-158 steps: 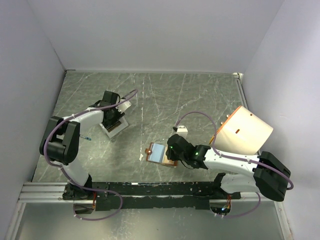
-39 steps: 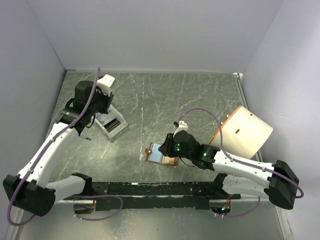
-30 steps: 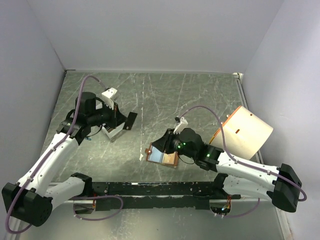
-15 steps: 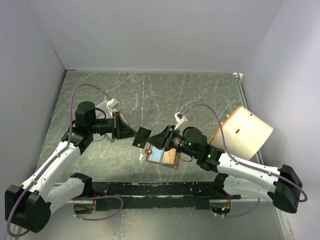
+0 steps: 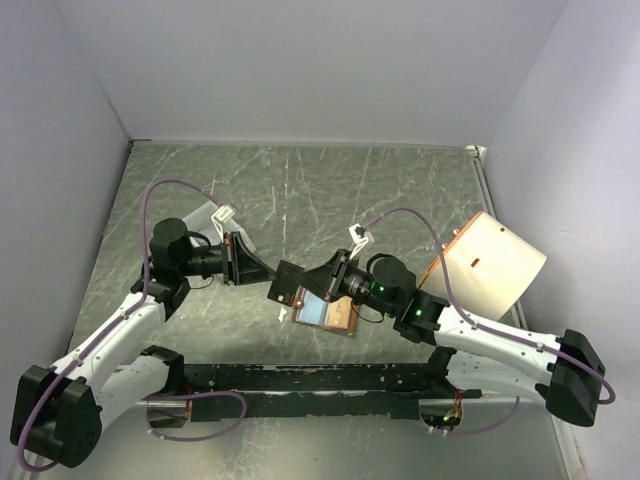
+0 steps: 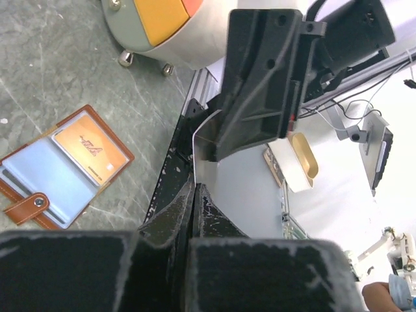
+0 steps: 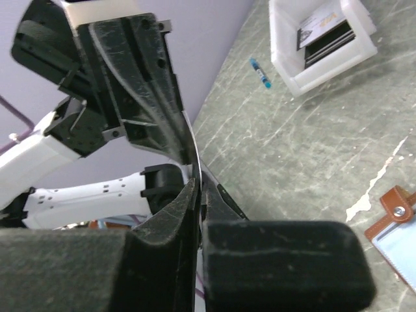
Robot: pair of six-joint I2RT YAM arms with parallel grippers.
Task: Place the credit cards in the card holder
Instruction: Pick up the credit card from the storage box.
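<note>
Step in hand, as judged: a card is being handed from one arm to the other in mid-air.

- One dark card is clamped at one end by the left gripper and at the other by the right gripper. Both pairs of jaws are closed on it.
- In both wrist views the card is seen edge-on and bowed, so it appears to be squeezed lengthwise between the arms.
- The card holder lies open on the table, just below the right gripper. A gold card is already seated in one pocket.
- More cards remain in the white tray, well apart on the left.

To be done well: the bow should be eased first. The left jaws should be opened only once the right grip is judged firm. The card should then be brought down flat and slid into a free pocket.

Room: open table lies towards the far wall. The holder sits near the table's front edge. The cream cylinder stands close beside the right arm, so swings to that side should be kept small.
</note>
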